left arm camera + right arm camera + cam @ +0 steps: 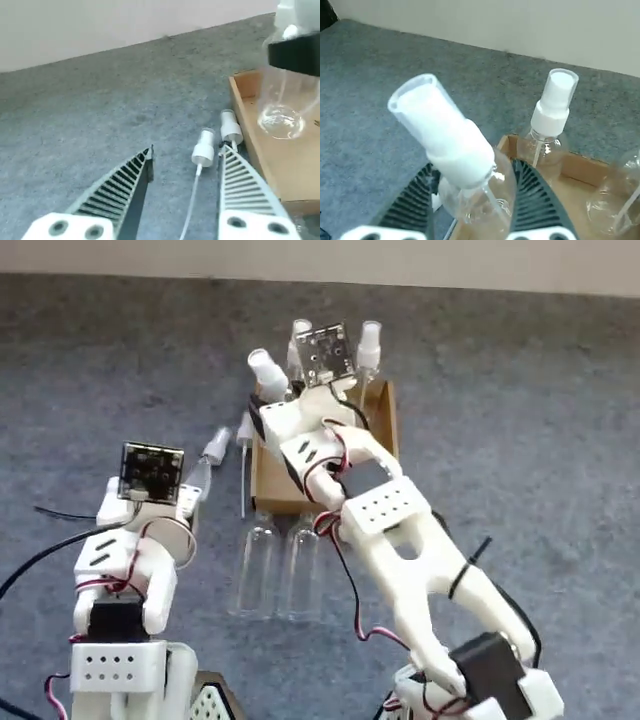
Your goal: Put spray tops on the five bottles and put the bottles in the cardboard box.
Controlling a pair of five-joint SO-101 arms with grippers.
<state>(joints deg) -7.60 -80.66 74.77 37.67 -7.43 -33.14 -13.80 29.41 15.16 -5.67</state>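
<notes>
My right gripper is shut on a clear bottle with a white spray top, held tilted over the far-left corner of the cardboard box. Two capped bottles stand at the box's far end; one is just beyond the held bottle. Two white spray tops lie on the carpet left of the box. My left gripper is open just short of them, one fingertip close to the nearer top's tube. Two uncapped bottles lie in front of the box.
Grey carpet covers the table. The right arm stretches across the box and past the lying bottles. A pale wall runs along the far edge. A black cable trails beside the left arm's base.
</notes>
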